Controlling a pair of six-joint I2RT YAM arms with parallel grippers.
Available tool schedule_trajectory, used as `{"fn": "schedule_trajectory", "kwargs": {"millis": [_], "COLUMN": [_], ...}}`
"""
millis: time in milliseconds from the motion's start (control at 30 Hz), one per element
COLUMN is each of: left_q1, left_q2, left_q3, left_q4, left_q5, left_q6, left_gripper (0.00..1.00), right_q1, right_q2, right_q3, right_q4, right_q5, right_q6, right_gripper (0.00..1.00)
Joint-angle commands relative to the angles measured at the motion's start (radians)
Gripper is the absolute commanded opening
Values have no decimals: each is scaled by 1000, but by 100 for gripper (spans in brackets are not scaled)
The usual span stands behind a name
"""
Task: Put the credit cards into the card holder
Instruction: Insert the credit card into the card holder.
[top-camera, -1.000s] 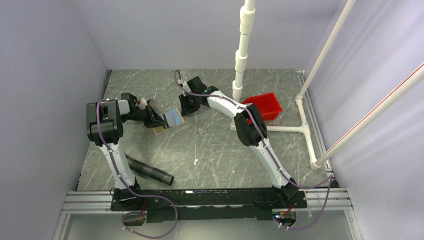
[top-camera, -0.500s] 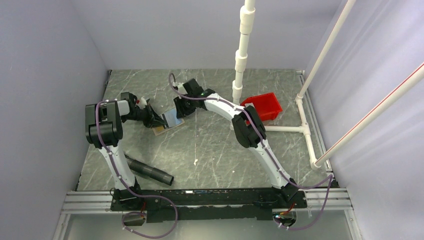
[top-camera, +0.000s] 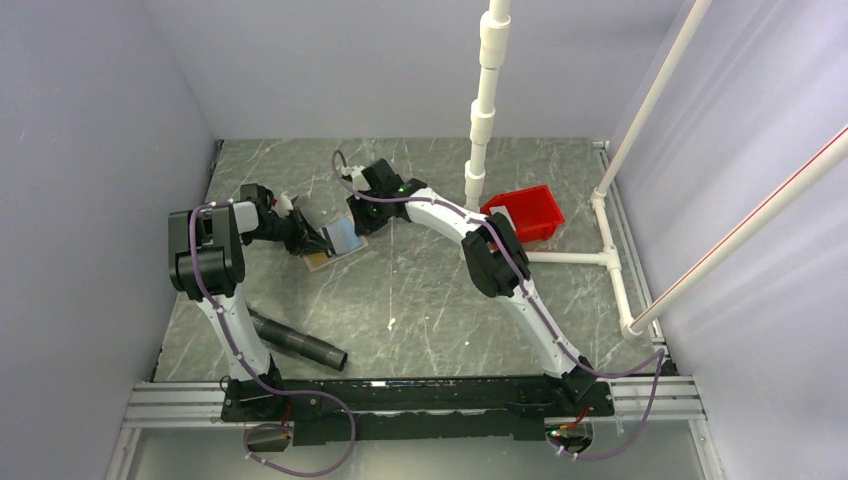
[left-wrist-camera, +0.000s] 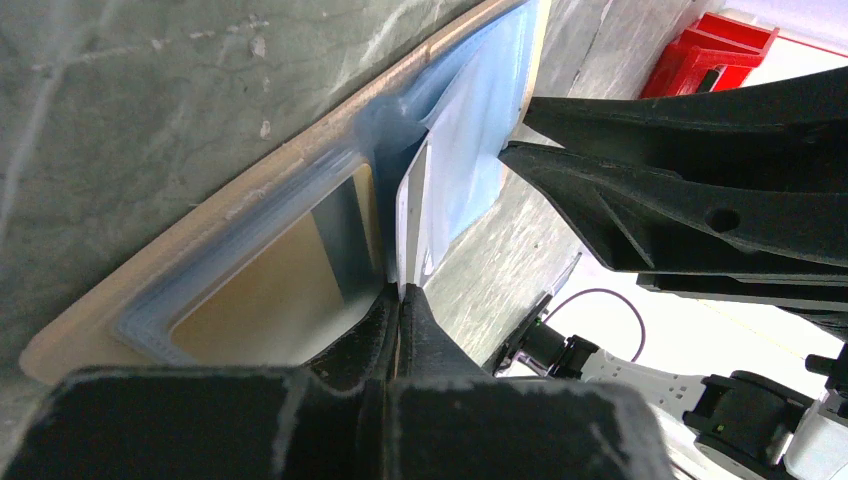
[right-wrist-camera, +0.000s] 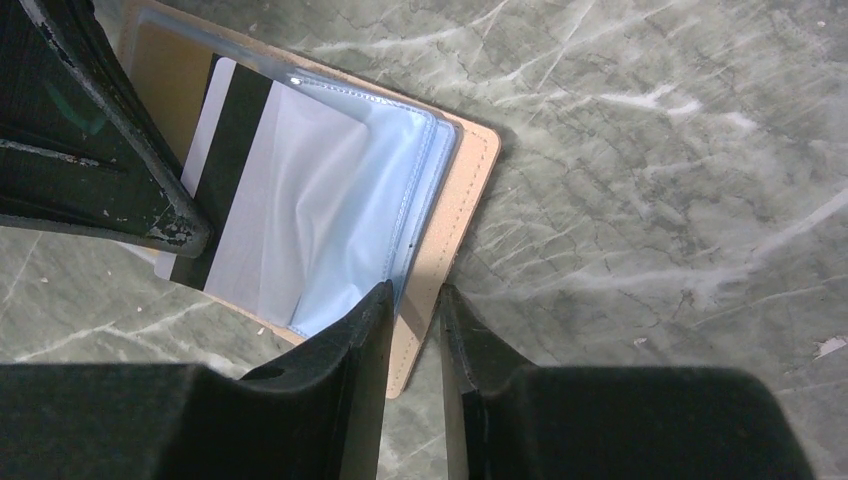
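Your right gripper (right-wrist-camera: 414, 300) now sits further left, jaws pinching the tan edge of the open card holder (right-wrist-camera: 468, 180); your left gripper (left-wrist-camera: 400, 296), jaws clamped on a credit card (left-wrist-camera: 413, 215), feeds it into the blue sleeve (right-wrist-camera: 350, 170), so insertion looks underway.

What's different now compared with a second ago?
The right gripper shifted slightly left at the wallet; its fingers now straddle the wallet's edge. The left gripper stays shut on the card, which sits partly inside the wallet. The wallet, red tray and black tube lie where they were.
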Motion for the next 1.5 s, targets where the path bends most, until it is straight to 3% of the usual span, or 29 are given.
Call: {"fn": "schedule_trajectory", "kwargs": {"millis": [0, 300, 567, 800, 1100, 1367, 1467], "left_q1": [5, 5, -9, -20, -17, 1, 3], "left_q2": [-28, -42, -14, -70, -112, -112, -112], "left_q3": [-9, -13, -52, -128, -78, -84, -83], "left_q4": [37, 50, 161, 239, 97, 65, 71], "left_q5": [-84, -134, -50, -147, -223, -227, -215], "left_q6": [0, -12, -92, -153, -80, -57, -58], "left_gripper": [0, 0, 0, 0, 0, 0, 0], "right_q1": [19, 23, 23, 25, 25, 29, 32], "right_q2": [56, 72, 80, 77, 70, 45, 38], "right_q3": [16, 32, 37, 23, 21, -22, -45], "right_q4": [-78, -90, -89, -79, -76, -42, -18], "right_q5": [12, 14, -39, -79, -79, -109, -113], "right_q6": [-27, -34, -28, -28, -33, -44, -40], "right_gripper": [25, 25, 22, 14, 14, 38, 40]}}
